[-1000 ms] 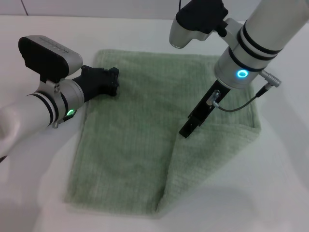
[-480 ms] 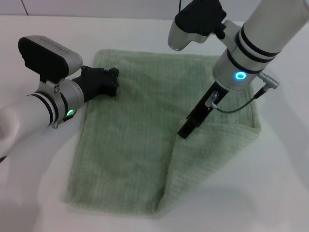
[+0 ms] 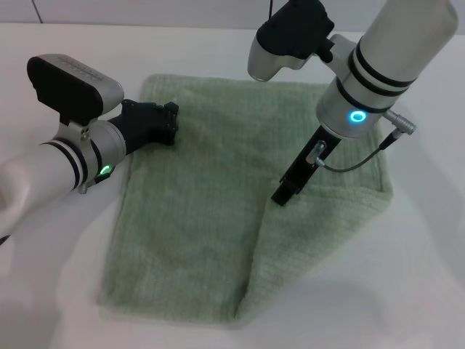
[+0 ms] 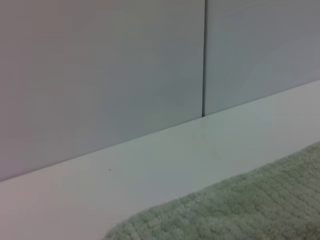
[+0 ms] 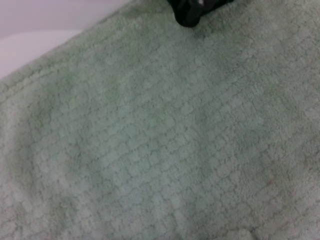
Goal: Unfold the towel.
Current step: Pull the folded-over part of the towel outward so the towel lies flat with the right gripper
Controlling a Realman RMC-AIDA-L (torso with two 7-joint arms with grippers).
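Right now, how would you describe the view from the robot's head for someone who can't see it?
A large pale sage-green terry towel lies on a white table, its near right portion folded over in a diagonal flap. The right gripper points down at the flap's loose corner near the middle, while the left gripper rests on the towel's far left corner.

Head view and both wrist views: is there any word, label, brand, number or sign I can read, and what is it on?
None can be read.
Left wrist camera housing: faint raised marking on its dark top, too blurred to read.
Pale sage-green terry towel: no tag or print shows.
Right arm's glowing blue ring: a light, not text.
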